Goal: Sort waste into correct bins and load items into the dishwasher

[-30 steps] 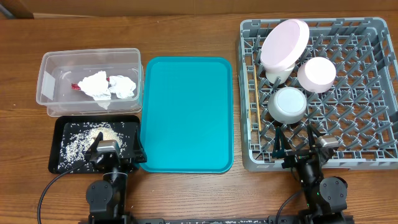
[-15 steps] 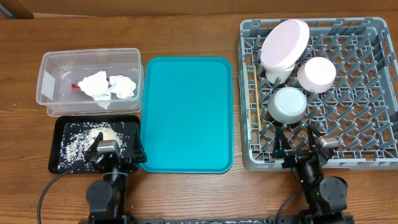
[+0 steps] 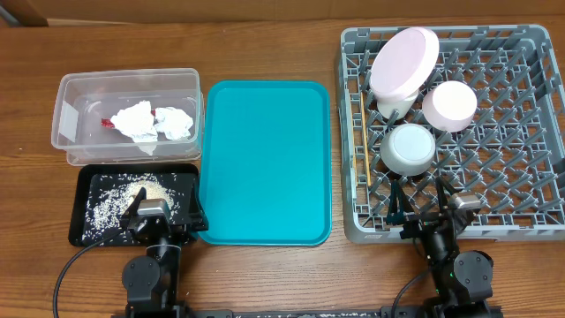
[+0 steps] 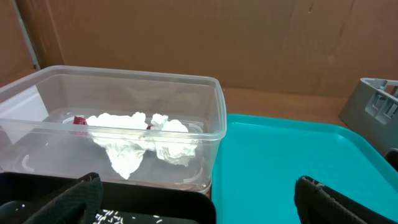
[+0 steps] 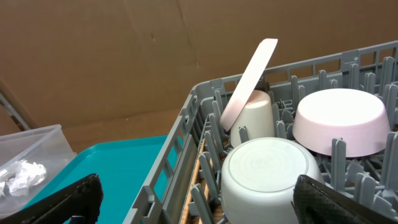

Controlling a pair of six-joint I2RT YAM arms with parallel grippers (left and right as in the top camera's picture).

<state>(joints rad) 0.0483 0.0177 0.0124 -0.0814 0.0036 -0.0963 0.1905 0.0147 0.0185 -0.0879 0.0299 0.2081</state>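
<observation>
Unchanged since a second ago. Left of teal tray [image 3: 265, 159]: napkins [image 3: 137, 119] and red wrapper [image 3: 108, 122] in clear tub [image 3: 71, 88], rice [image 3: 110, 203] on black tray [image 3: 84, 234], left gripper [image 3: 164, 215] spread wide, empty, over that tray's near edge. Right of teal tray: plate [image 3: 404, 57], pink bowl [image 3: 448, 106], grey-white bowl [image 3: 407, 148], chopsticks [image 3: 360, 141] in dish rack [image 3: 530, 177]; right gripper [image 3: 421, 210] gaping wide, empty, at rack's near edge.

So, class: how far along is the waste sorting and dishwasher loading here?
Done: napkins and wrapper sit in the clear tub, rice in the black tray; plate, pink bowl, grey-white bowl, cup and chopsticks are in the rack. In hand: nothing, left pincer and right pincer open. Left: nothing visible.
</observation>
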